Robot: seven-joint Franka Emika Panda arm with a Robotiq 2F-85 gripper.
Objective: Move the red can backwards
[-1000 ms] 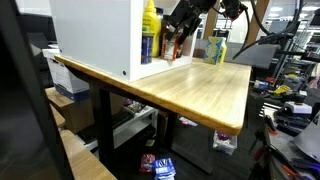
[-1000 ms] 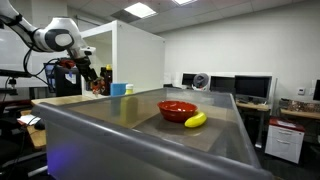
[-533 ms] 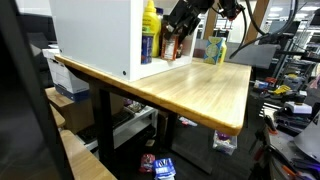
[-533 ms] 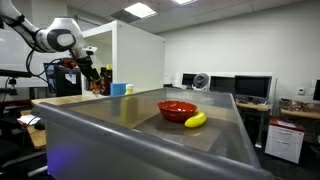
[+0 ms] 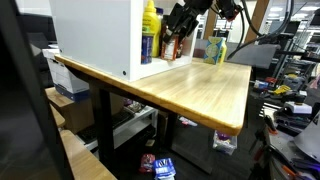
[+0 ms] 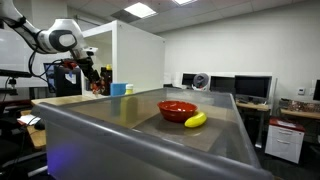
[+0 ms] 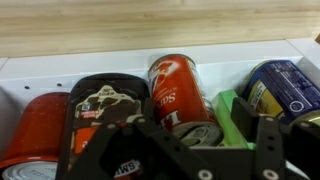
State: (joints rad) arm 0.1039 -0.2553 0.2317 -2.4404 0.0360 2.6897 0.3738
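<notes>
A pale wooden tabletop (image 5: 195, 90) fills the centre in an exterior view, with a white cabinet (image 5: 95, 35) at ten o'clock. In an exterior view, ceiling light panels (image 6: 140, 10) glow at twelve o'clock and monitors (image 6: 250, 88) line the white wall (image 6: 260, 45) at three.

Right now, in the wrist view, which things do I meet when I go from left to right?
red container → brown bottle → red can → green block → blue can

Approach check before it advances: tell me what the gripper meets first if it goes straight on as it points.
Likely the red can: in the wrist view it sits centred ahead of the open gripper. The dark bottle beside it may brush one finger; depth is unclear.
</notes>
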